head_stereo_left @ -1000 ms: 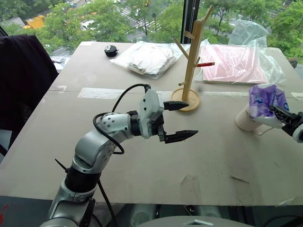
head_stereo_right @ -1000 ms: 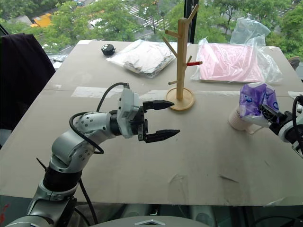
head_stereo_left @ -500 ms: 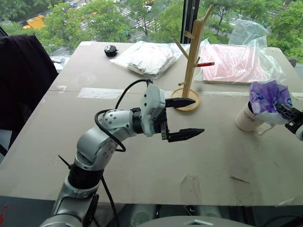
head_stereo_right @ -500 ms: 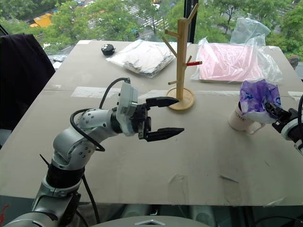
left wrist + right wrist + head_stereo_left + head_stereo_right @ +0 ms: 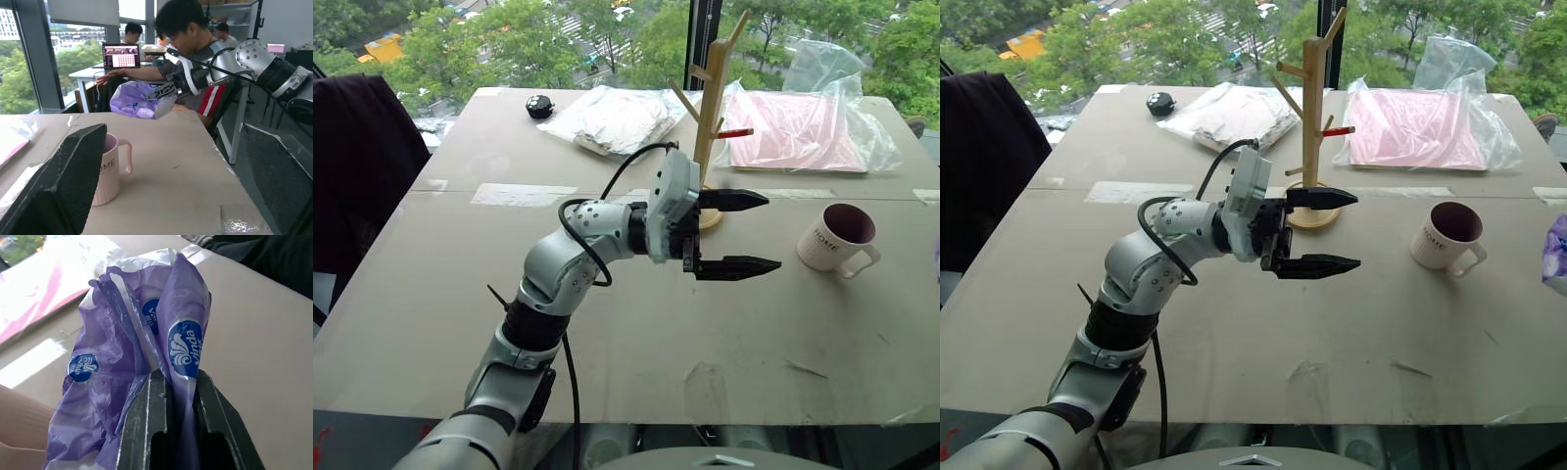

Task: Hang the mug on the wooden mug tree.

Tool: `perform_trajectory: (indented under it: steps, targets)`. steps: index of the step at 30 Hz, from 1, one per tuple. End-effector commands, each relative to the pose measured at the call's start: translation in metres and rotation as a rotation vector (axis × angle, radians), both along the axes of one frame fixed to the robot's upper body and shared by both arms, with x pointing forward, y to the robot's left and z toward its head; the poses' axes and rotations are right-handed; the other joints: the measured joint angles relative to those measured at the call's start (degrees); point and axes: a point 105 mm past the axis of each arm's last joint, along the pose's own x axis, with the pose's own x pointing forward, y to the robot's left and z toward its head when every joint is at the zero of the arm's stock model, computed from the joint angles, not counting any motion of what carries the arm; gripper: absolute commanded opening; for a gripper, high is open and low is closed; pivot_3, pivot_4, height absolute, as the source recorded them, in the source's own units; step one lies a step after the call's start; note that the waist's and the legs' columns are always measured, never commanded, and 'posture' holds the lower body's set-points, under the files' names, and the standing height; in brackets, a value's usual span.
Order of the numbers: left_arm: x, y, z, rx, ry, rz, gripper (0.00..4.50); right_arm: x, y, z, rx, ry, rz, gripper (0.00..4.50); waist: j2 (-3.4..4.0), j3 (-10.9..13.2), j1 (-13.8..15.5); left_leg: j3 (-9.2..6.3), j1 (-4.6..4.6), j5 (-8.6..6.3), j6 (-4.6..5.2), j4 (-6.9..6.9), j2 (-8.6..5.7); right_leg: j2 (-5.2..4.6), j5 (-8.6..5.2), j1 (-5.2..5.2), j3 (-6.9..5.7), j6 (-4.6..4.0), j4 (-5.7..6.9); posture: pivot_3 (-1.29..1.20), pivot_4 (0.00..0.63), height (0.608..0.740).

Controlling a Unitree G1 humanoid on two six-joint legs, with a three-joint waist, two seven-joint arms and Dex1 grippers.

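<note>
Left eye view: the mug (image 5: 836,236) stands upright on the counter (image 5: 607,323), well right of the mug tree (image 5: 710,127) (handle toward the near right).
Mug tree: upright at mid-counter, no mug on its pegs.
Left end effector (image 5: 744,233): released, fingers spread wide, hovering level between the tree base and the mug, touching neither.
Right end effector (image 5: 171,431): clenched on a purple plastic wrapper (image 5: 142,362) (held off the counter's right edge).
Far counter: plastic bags (image 5: 617,117).
</note>
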Motion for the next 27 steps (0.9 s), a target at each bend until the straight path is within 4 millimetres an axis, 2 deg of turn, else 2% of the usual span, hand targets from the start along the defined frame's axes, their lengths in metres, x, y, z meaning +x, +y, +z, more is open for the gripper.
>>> perform_trajectory:
  steps: [1,6,9,12,14,17,23,27]
  targets:
    - [-0.004,-0.003,0.003,0.0,-0.041,-0.033,4.5,-0.014,-0.022,0.019,-0.11,-0.021,-0.084,2.09,0.01,0.0,-0.3,0.0,0.0,0.0,0.0,0.0,0.0,0.0,0.0,0.0,0.01,0.0,0.0,0.0,0.15,0.74]
    - [-0.005,0.006,-0.011,0.041,-0.013,-0.022,4.5,-0.023,-0.03,0.036,-0.271,-0.063,-0.106,4.47,0.16,-0.1,-0.6,-0.01,0.03,0.0,0.0,-0.01,0.04,0.03,-0.11,0.0,0.02,0.18,0.02,0.0,0.15,0.74]
    - [-0.006,0.008,-0.013,0.046,-0.009,-0.02,4.5,-0.019,-0.019,0.052,-0.332,-0.15,-0.04,4.47,0.2,-0.1,-0.6,-0.03,0.04,0.0,0.0,-0.01,0.04,0.04,-0.12,-0.01,0.01,0.21,0.04,0.0,0.15,0.74]
    - [-0.01,0.007,-0.015,0.049,-0.001,-0.03,4.5,-0.006,0.021,0.054,-0.339,-0.205,0.143,4.47,0.19,-0.1,-0.5,-0.09,0.02,0.0,0.0,0.0,0.06,0.06,-0.13,0.0,0.03,0.21,0.04,0.0,0.15,0.74]
    - [-0.012,0.005,-0.02,0.068,-0.006,-0.031,4.5,0.002,0.05,0.042,-0.326,-0.195,0.251,4.47,0.16,0.0,-0.5,-0.13,0.02,0.0,0.0,0.0,0.08,0.06,-0.13,0.0,0.03,0.21,0.04,0.0,0.15,0.74]
    - [-0.013,0.003,-0.025,0.088,-0.014,-0.023,4.5,0.021,0.086,0.012,-0.327,-0.162,0.335,4.47,0.09,0.0,-0.5,-0.17,0.01,0.0,0.0,-0.01,0.12,0.07,-0.12,0.0,-0.01,0.21,0.03,0.0,0.15,0.74]
    - [-0.015,0.004,-0.028,0.095,-0.015,-0.007,4.5,0.047,0.125,-0.027,-0.323,-0.137,0.375,4.47,0.18,0.0,-0.3,-0.09,0.0,0.0,0.0,0.02,0.12,-0.02,-0.07,-0.04,0.06,0.12,0.04,0.0,0.15,0.74]
    - [-0.012,0.007,-0.029,0.102,-0.016,0.017,4.5,0.055,0.131,-0.038,-0.335,-0.133,0.392,4.47,0.17,0.0,-0.2,-0.15,-0.02,0.0,-0.01,0.0,0.1,0.0,-0.02,-0.04,-0.01,0.02,0.04,0.0,0.15,0.74]
